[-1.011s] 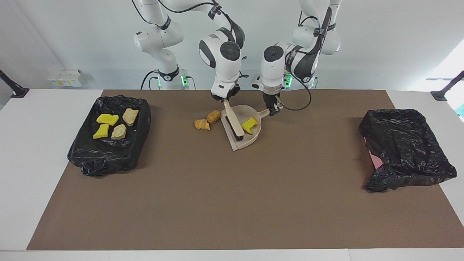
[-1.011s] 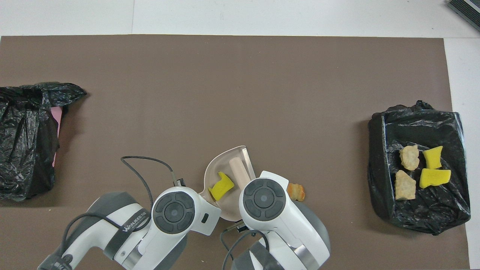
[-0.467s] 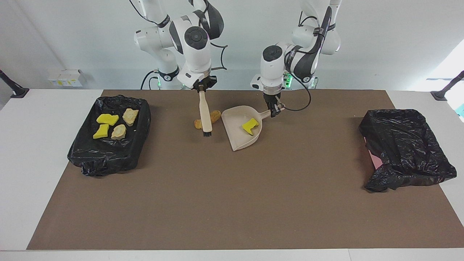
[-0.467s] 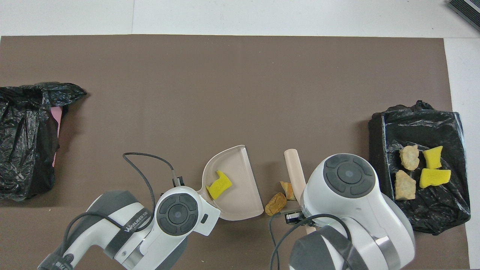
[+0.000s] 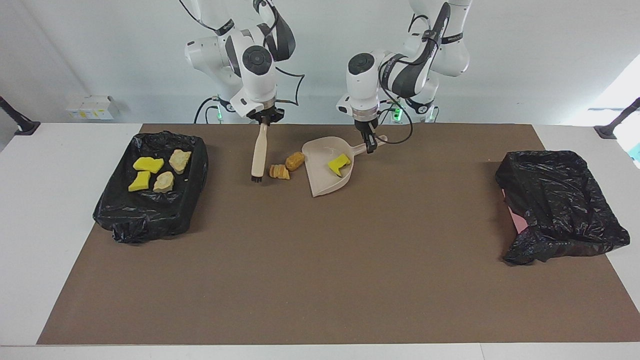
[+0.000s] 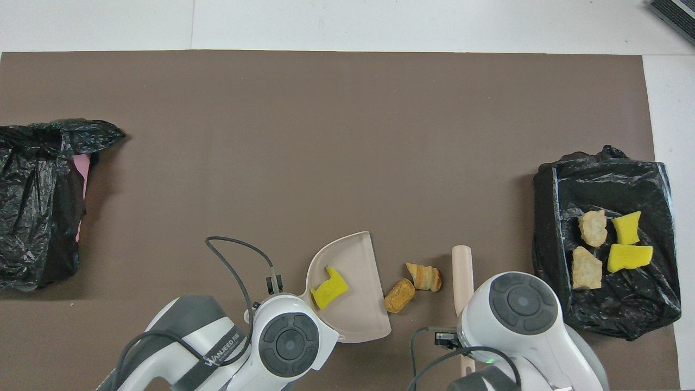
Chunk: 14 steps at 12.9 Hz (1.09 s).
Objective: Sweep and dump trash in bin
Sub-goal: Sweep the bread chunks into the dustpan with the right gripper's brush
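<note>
Centre top: right gripper (image 5: 263, 121) clamps the brush (image 5: 258, 152); left gripper (image 5: 369, 143) seemingly clamps the dustpan (image 5: 322, 170) handle beside two lumps (image 5: 286, 166).

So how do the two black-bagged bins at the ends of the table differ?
The bin at the right arm's end lies open and holds four scraps, two yellow and two tan. The bin at the left arm's end shows no scraps, its bag is crumpled, and pink peeks out at one edge. Both are lined with black plastic.
</note>
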{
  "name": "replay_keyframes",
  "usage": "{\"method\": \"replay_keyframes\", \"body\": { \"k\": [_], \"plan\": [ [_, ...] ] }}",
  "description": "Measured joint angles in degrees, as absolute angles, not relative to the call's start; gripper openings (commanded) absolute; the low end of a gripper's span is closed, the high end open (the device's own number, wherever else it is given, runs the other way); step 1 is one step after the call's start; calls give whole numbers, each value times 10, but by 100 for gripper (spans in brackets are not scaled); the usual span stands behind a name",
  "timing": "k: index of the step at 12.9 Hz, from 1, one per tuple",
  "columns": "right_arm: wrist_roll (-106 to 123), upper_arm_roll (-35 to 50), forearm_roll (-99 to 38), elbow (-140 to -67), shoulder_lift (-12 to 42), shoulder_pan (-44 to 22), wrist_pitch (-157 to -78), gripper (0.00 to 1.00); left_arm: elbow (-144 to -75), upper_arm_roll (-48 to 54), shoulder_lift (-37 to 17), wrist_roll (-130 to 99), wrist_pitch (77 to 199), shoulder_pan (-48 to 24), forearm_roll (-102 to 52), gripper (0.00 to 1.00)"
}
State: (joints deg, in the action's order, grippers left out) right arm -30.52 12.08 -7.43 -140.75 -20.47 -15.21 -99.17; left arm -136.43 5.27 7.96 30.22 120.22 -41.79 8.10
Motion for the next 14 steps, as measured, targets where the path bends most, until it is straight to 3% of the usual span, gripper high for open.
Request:
{"method": "replay_keyframes", "body": {
  "k": [3, 8, 14],
  "plan": [
    [-306, 123, -100, -1450, -218, -156, -1025, 0, -1369, 54, 81, 260, 1197, -436, 81, 0],
    [-219, 126, -146, -1467, -176, -222, -1109, 0, -1373, 53, 75, 247, 1231, -439, 43, 0],
    [-218, 129, -181, -1381, -146, -268, -1120, 0, -1374, 44, 43, 287, 1338, -400, 43, 0]
  ]
}}
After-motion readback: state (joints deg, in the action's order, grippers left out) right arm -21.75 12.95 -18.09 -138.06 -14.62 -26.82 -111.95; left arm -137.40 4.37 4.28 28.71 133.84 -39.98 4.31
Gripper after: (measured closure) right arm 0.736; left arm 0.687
